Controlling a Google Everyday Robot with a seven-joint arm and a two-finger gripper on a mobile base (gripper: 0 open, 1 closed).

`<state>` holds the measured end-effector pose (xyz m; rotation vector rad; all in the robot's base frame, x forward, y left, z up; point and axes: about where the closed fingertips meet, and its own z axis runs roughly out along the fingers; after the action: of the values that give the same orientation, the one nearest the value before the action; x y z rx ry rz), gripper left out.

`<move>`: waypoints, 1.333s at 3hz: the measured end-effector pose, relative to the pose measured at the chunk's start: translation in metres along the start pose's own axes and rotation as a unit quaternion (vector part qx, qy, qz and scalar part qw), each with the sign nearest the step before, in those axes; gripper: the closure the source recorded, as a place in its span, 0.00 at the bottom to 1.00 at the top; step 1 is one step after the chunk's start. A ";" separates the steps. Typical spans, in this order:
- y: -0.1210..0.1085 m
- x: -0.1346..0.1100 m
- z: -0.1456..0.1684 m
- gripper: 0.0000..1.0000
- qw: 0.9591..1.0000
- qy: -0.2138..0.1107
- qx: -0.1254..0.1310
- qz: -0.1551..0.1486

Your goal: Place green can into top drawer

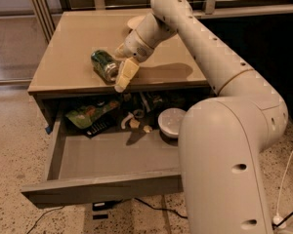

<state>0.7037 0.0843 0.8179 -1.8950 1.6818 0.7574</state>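
**Camera view.** The green can (pixel 104 65) is shown lying on its side on the tabletop (pixel 73 38), close to the front edge and directly above the open top drawer (pixel 102 189). One silver end is turned toward the front right. The tool (pixel 124 67) is seen at the can's right side, touching it or just beside it. The arm (pixel 200 38) reaches in from the right across the tabletop. The tool is apart, not clamped on the can. The can is not lifted; it rests on the tabletop.

The top drawer is drawn well out, so no opening step is judged to be needed. Its front part is bare. Its back part is occupied by a flat green snack bag (pixel 85 115), a dark flat object (pixel 100 126), a white bowl (pixel 172 122) and a few small pale pieces (pixel 134 123). A pale dish (pixel 136 21) is partly hidden behind the arm at the far side of the tabletop.

Progress is judged to be at the grasping stage: the drawer is open and the tool is at the can, but no transfer is shown. A firm hold is yet to be taken. The can is then to be raised off the tabletop, carried forward past the front edge, lowered over the bare part of the drawer and released there. Because the can lies on its side near the edge, a loose contact could be expected to set it rolling.
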 end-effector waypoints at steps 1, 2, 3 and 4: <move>-0.002 -0.002 0.001 0.00 0.998 0.058 0.028 -0.004; 0.000 0.007 0.002 0.00 0.995 0.094 0.037 -0.008; 0.000 0.007 0.002 0.00 0.995 0.094 0.037 -0.008; -0.001 -0.008 0.016 0.00 0.996 0.085 0.026 -0.031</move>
<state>0.7025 0.1012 0.8121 -2.0139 1.7170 0.5352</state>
